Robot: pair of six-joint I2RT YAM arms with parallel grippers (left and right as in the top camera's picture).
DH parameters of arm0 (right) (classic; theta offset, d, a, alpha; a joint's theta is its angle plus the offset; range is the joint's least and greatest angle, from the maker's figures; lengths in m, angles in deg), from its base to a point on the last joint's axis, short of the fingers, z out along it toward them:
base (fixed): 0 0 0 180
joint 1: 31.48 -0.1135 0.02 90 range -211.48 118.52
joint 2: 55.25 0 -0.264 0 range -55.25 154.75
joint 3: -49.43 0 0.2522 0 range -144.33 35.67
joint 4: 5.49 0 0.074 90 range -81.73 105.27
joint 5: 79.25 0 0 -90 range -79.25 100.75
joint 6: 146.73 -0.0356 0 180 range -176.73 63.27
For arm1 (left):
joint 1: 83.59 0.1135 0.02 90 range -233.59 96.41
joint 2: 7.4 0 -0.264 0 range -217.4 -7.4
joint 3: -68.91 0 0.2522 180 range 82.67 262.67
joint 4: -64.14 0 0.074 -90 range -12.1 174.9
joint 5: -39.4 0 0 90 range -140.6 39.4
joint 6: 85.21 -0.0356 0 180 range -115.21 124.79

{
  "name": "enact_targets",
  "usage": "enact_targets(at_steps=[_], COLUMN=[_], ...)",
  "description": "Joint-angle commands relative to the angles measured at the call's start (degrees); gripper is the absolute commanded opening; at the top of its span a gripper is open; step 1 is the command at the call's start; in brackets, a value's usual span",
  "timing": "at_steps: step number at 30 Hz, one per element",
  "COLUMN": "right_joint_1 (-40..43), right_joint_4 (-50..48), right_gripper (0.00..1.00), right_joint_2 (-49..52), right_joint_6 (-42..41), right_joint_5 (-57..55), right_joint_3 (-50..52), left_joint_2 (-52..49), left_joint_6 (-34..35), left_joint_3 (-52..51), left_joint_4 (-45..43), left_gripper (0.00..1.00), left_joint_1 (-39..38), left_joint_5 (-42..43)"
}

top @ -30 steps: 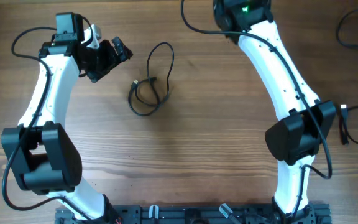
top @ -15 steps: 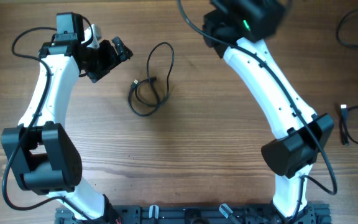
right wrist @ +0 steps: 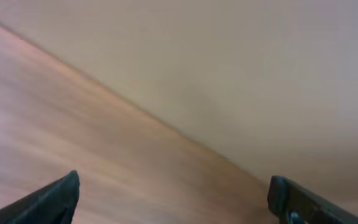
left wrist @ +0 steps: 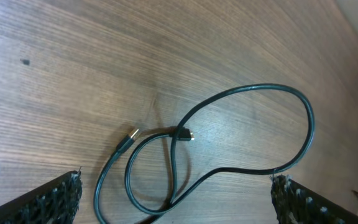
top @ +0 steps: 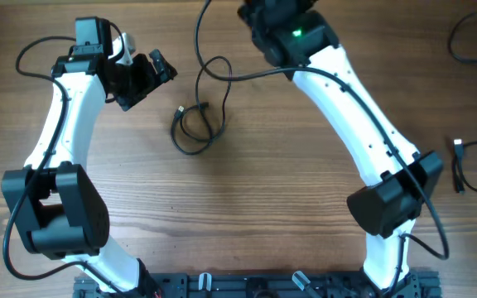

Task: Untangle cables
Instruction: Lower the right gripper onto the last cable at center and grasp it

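Both tools are released and hold nothing: left gripper [top: 146, 81] is spread wide just left of the looped cable [left wrist: 250, 88], and right gripper [right wrist: 176, 198] is spread above the far edge of the table [top: 247, 223], in a blurred view. The looped cable lies mid-table in overlapping coils, plug ends near the crossing, with bare wood on its near side. Two edge cables [top: 456, 174] lie by the right edge, well apart from both tools.

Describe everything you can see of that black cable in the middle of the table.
The cable is a thin, black, rubbery-looking cord lying flat on the wooden table. It crosses itself, forming one large loop and a smaller one. Two small plug ends show. Nothing grips it; only the table touches it.
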Motion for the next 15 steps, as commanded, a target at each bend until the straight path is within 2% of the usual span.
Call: enact_targets(at_steps=[1,3,5,8,10,12,13,15], right_joint_1=[5.8,11.3,15.7,17.1,16.3,15.5,14.4,12.2], right_joint_4=[5.8,9.2,12.7,16.1,14.9,9.2,6.5,2.1], right_gripper=[1.00,1.00,1.00,0.99,0.95,0.89,0.84,0.79], right_joint_2=[-4.0,-4.0,-3.5,-1.4,0.8,3.0,3.8,4.6], right_joint_6=[-17.1,-21.4,-22.1,-22.1,-25.2,-27.0,-28.0,-29.0], right_joint_5=[33.6,49.6,62.9,65.9,66.5,73.1,73.5,73.5], right_joint_3=[-0.2,-0.2,-0.2,1.7,5.5,11.5,14.3,18.7], left_joint_2=[0.4,0.4,0.4,0.4,0.4,0.4,0.4,0.4], left_joint_6=[-1.2,-1.2,-1.2,-1.2,-1.2,-1.1,-1.1,-1.1], left_joint_3=[0.3,0.3,0.3,0.3,0.3,0.3,0.3,0.3], left_joint_4=[0.8,0.9,0.9,0.9,0.9,0.6,0.5,0.5], left_gripper=[1.00,1.00,1.00,1.00,1.00,1.00,1.00,1.00], left_joint_1=[-0.2,-0.2,-0.2,-0.2,-0.1,0.4,0.8,1.3], left_joint_5=[-2.0,-2.1,-2.1,-2.1,-2.1,-3.7,-4.3,-4.3])
